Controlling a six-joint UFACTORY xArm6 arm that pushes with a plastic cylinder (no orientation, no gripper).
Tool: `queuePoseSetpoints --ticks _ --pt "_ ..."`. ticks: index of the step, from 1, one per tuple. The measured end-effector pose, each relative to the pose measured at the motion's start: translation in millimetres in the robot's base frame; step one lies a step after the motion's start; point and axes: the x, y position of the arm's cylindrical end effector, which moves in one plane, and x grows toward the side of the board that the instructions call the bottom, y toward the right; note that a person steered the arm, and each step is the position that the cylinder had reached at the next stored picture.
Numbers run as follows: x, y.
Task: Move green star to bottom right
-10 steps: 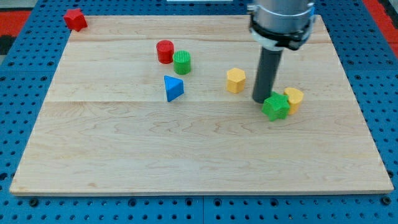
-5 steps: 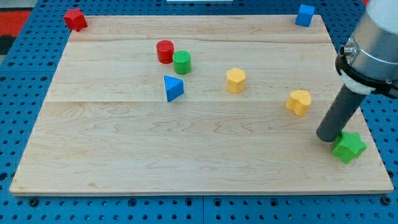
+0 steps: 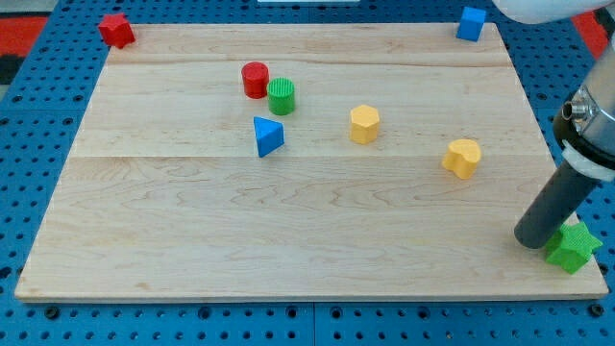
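One rod, no fingers | my tip [image 3: 531,240] touching green star [image 3: 574,247] | star overhanging board [image 3: 288,250] corner

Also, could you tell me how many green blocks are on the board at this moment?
2: the green cylinder sits upper left of centre, touching the red cylinder; the green star sits at the bottom-right edge against my tip. None looks hidden.

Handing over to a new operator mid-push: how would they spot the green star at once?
Start at the wooden board and go to its corner at the view's bottom right. The green star sits there at the edge, with my tip against its left side. It is the only green star; the other green block is a cylinder far off.
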Motion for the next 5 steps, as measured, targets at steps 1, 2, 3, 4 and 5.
queuePoseSetpoints --ticks 1,2,3,4,5 --pt "-12.9 0.0" --pt "-13.2 9.3" --pt "-13.3 27.7" --pt "-13.3 32.0" --pt "-5.5 32.0"
